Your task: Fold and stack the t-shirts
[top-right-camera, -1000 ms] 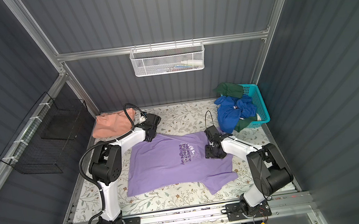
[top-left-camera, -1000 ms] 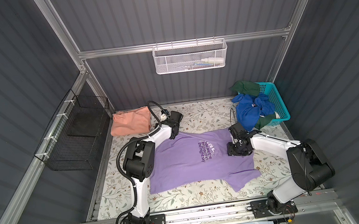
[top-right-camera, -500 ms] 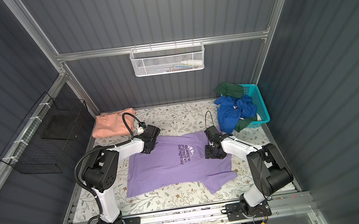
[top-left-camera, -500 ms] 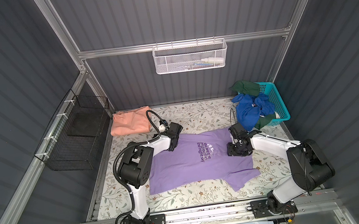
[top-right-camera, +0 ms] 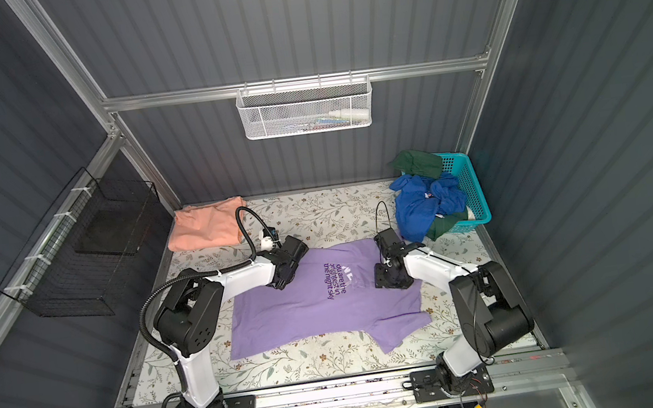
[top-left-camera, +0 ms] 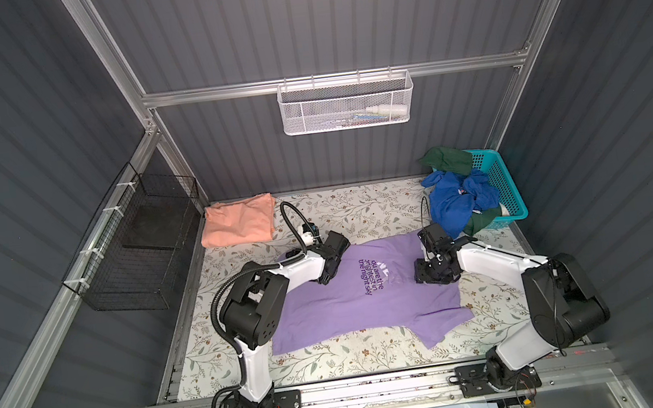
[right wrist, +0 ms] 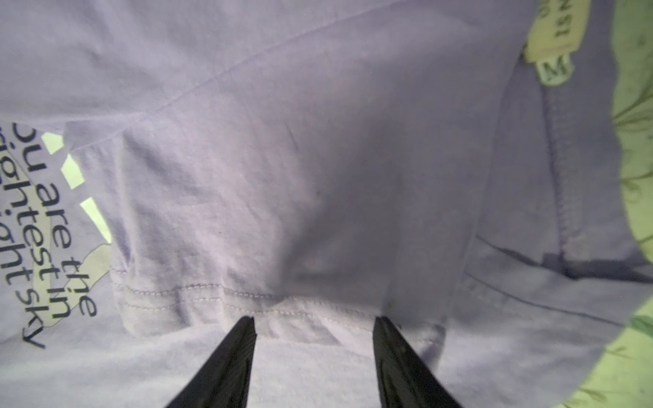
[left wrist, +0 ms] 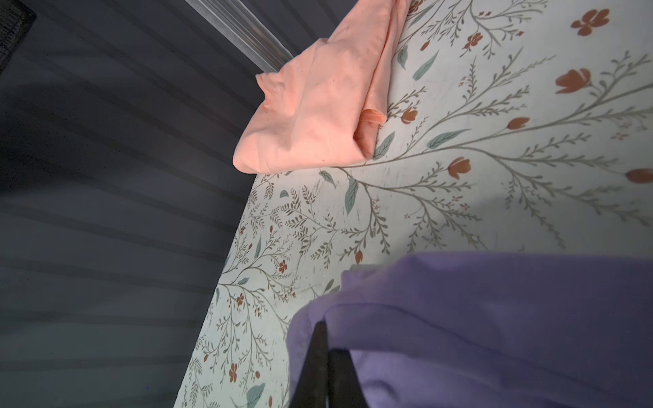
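Cotton, light and limp, is what you are handling: the lavender-purple short-sleeved t-shirt (top-left-camera: 370, 313) with dark chest lettering lies spread on the floral-patterned table (top-left-camera: 363, 209), and it will likely sag, drag and wrinkle rather than keep shape. Your left gripper (left wrist: 328, 335) is pressed together, pinching a fold of its edge; your right gripper (right wrist: 314, 319) stands spread at the stitched hem of a sleeve folded onto the chest, holding nothing. Take hems and seams, where layers bunch. The folded salmon-orange cotton t-shirt (top-left-camera: 239, 221) lies in the far left corner, well apart
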Robot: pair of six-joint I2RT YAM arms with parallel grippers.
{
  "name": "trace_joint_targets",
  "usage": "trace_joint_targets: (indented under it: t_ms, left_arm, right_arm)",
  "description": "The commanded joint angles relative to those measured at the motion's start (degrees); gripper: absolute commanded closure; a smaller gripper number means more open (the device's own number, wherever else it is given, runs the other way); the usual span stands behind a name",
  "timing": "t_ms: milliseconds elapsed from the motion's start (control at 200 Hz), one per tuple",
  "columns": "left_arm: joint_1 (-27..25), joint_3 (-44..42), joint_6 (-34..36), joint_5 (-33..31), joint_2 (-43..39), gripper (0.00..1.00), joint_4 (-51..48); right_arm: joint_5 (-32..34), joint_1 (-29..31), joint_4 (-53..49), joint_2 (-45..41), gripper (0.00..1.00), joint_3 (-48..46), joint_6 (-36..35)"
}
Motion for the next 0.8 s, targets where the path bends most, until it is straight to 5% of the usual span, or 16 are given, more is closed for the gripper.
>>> trace_joint_targets:
  t_ms: [0, 185, 265, 470, 650, 795]
  left_arm:
    - [-1.3, -0.6, -7.7, -2.9, -2.0, 1.00, -8.5]
    - [-2.7, 1.2, -17.6, 1.6, -0.5, 1.00, -19.9]
    - [-2.8, 1.2, -24.0, 5.9, -1.0, 0.74, -24.2]
    - [-2.8, -9.1, -30.8, 19.7, -12.2, 0.49, -16.9]
    - [-2.0, -16.6, -35.2, 25.2, -22.6, 0.45, -11.9]
    - [4.6, -23.7, -36.9, 34.9, -30.5, 0.52, -3.5]
  right_arm:
    - [0.0, -0.5, -1.1, 0.4, 0.44, 0.6, -0.5]
    - [-0.3, -0.8, -1.1, 0.9, 0.44, 1.2, -1.1]
    - [-0.2, -1.0, -1.2, 0.9, 0.44, 1.3, -1.2]
    - [-0.7, -1.2, -1.4, 1.2, 0.44, 1.7, -1.2]
    - [-0.9, -1.2, -1.9, 1.2, 0.44, 2.4, -1.3]
    - [-1.3, -1.2, -2.2, 1.9, 0.44, 3.3, -1.2]
